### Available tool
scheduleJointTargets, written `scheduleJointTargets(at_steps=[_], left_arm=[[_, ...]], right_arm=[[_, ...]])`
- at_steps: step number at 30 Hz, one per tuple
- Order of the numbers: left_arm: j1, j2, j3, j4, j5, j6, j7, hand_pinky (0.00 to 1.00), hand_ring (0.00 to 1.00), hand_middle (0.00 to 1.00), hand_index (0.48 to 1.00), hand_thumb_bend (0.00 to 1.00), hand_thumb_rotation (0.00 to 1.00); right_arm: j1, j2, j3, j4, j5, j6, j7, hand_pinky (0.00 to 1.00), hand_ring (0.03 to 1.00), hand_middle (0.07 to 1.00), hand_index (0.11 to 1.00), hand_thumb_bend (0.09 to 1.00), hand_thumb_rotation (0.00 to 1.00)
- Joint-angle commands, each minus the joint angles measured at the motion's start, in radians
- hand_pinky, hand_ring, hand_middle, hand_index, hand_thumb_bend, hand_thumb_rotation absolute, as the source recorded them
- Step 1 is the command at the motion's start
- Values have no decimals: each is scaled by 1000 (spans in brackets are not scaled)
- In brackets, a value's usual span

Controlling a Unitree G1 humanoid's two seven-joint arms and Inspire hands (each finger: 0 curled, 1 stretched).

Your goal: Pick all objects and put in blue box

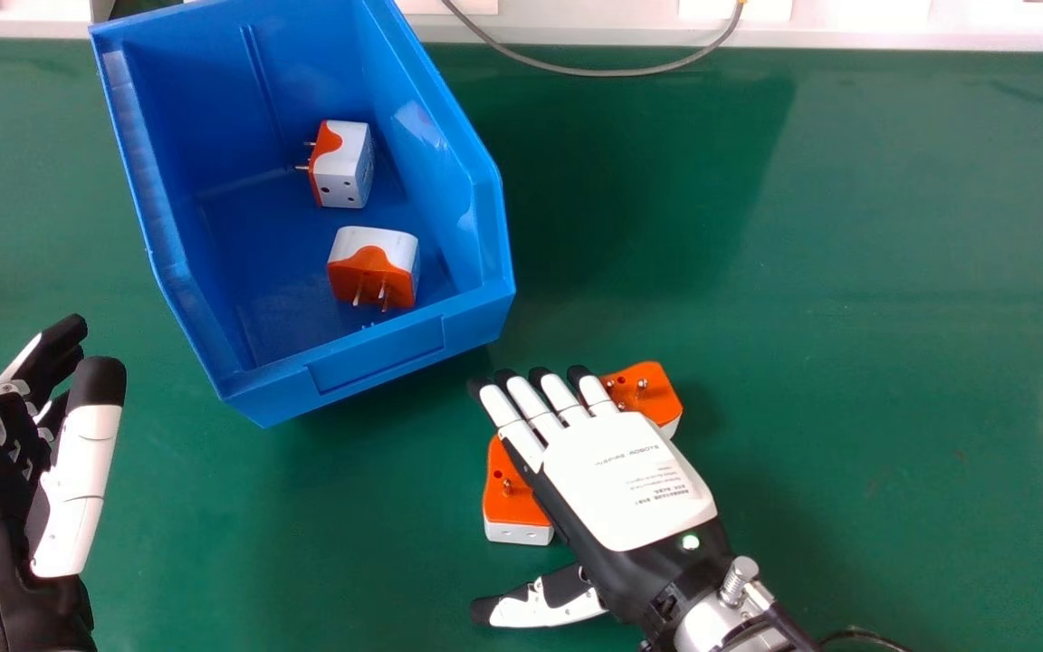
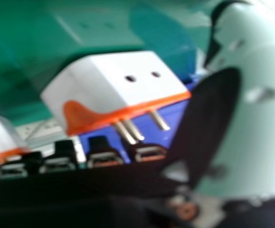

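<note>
Right hand (image 1: pixel 621 489) is palm down, just off the near right corner of the blue box (image 1: pixel 377 349), and look at those fingers: stretched out straight, with the thumb spread well apart from them! Underneath and around it are 2 plug adapters, both outside the box. We've got an adapter (image 1: pixel 653 389) poking out past the fingers, on the side away from the box, its orange face up with metal pins on it. And there's another adapter (image 1: pixel 512 498) on the thumb side, nearer than the box's near wall, orange on top, white along the side with 2 small holes. Whether the hand touches either, I can't tell. The right hand view gives a lovely close look: smooth white body, 2 dark round holes, a curved orange band and 3 shiny pins.

Into the box now, and 2 more adapters lie on its floor! The far adapter (image 1: pixel 345 167) is by the right wall, pins towards the left wall; the near adapter (image 1: pixel 372 267) shows its orange face to the near wall. Over left of the box, left hand (image 1: pixel 82 480) is loosely spread, thumb and fingers apart, above the green table (image 1: pixel 847 362).
</note>
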Motion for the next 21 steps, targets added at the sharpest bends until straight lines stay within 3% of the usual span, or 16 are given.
scheduleJointTargets(at_steps=[1,21], left_arm=[[-1,2,3,-15,0,-9,5,795,833,817,822,933,775],[-10,6,6,-5,7,-13,5,795,834,817,822,913,771]], right_arm=[[-1,-1,10,-10,-6,6,15,1000,1000,1000,983,518,453],[6,-42,15,-137,-48,13,50,1000,1000,1000,983,523,439]])
